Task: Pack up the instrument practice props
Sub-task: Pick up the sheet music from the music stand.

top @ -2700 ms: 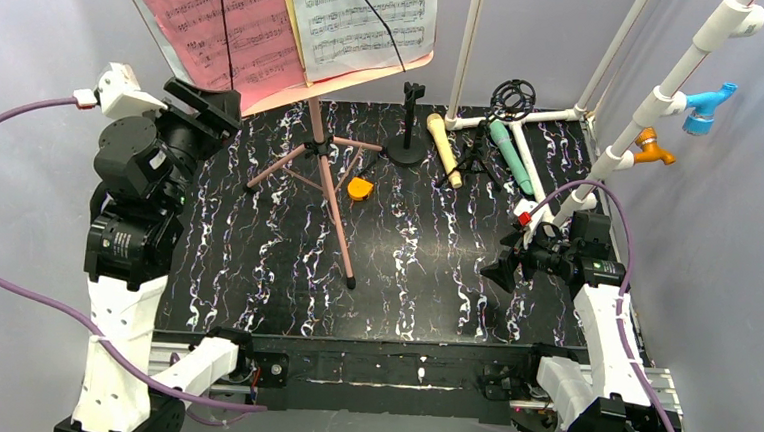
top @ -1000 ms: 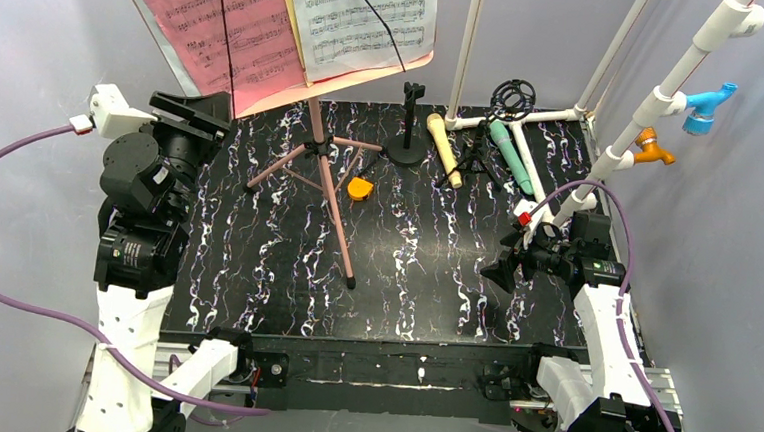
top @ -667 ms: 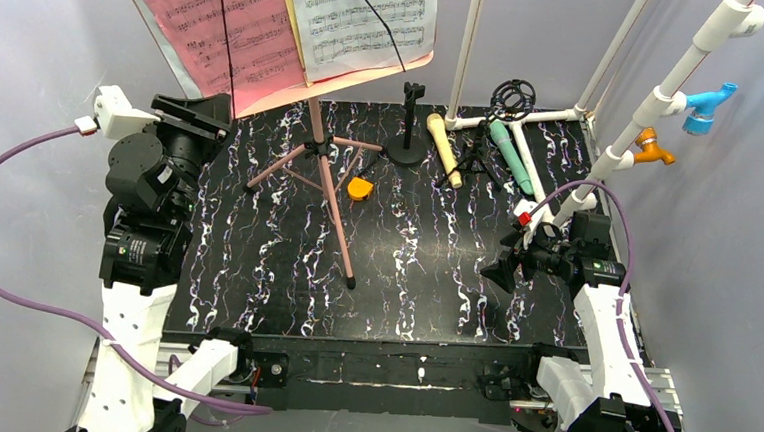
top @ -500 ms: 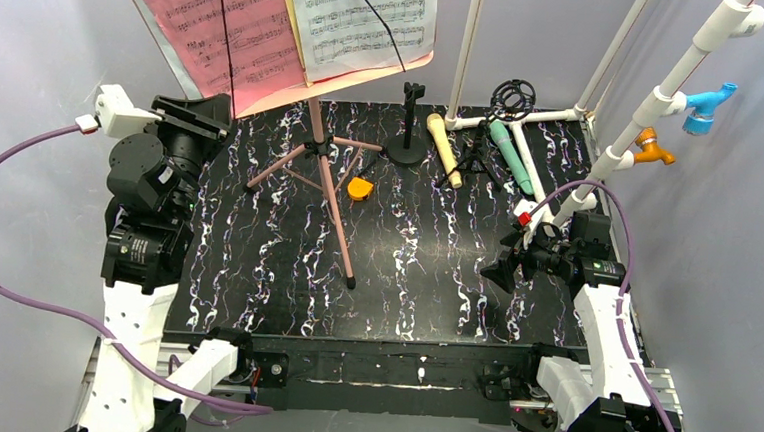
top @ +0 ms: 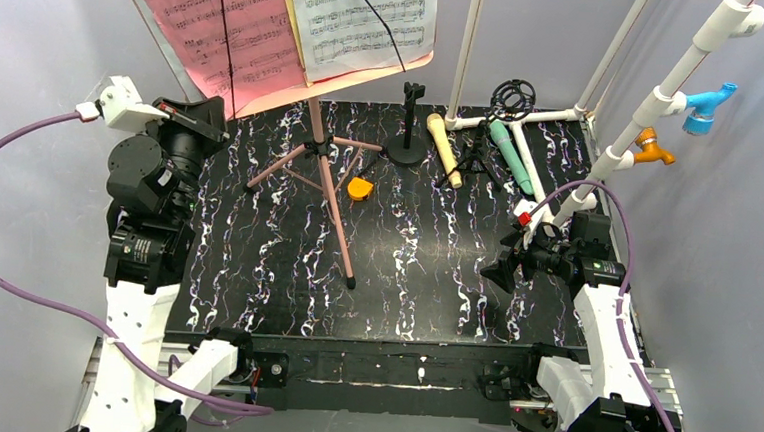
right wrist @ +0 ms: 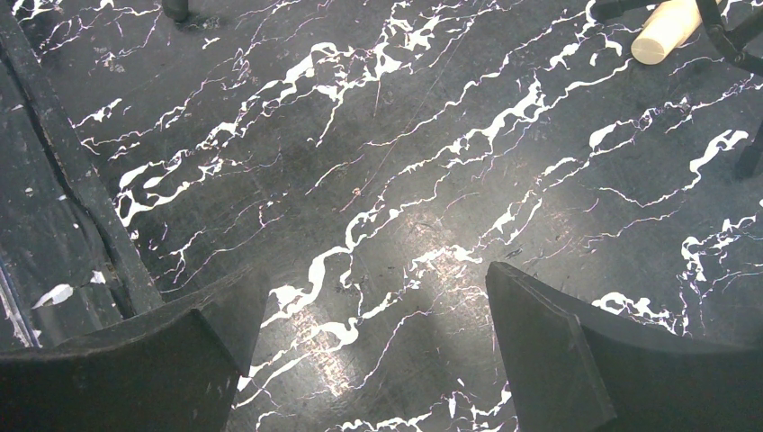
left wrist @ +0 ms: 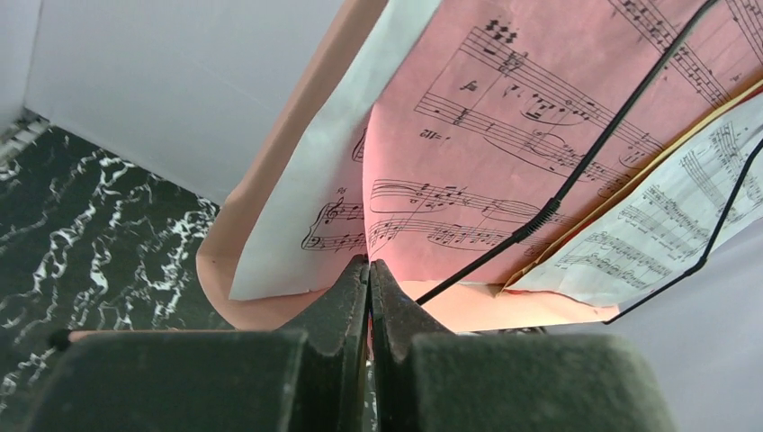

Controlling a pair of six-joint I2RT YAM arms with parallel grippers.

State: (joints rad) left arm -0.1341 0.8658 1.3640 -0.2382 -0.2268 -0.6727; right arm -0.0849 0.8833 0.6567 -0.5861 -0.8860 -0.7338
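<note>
The pink music board (top: 367, 75) stands on pink tripod legs (top: 329, 193) at the back left. It carries a pink music sheet (top: 219, 26) and a white music sheet (top: 370, 20) under black wire clips. My left gripper (top: 223, 124) is raised at the board's lower left corner. In the left wrist view my left gripper (left wrist: 370, 263) is shut, its tips pinching the bottom edge of the pink music sheet (left wrist: 540, 117). The beige microphone (top: 444, 150) and teal microphone (top: 503, 148) lie at the back right. My right gripper (top: 500, 273) hangs open over bare table (right wrist: 371, 279).
A black microphone stand (top: 408, 137) and a small black tripod with a ring (top: 482, 147) stand beside the microphones. An orange piece (top: 360, 189) lies by the tripod legs. The white pipe frame (top: 656, 93) runs along the back right. Grey walls enclose the table.
My left gripper has closed from part open to shut at the pink sheet's bottom edge, and its wrist shifted slightly. The right arm has not moved.
</note>
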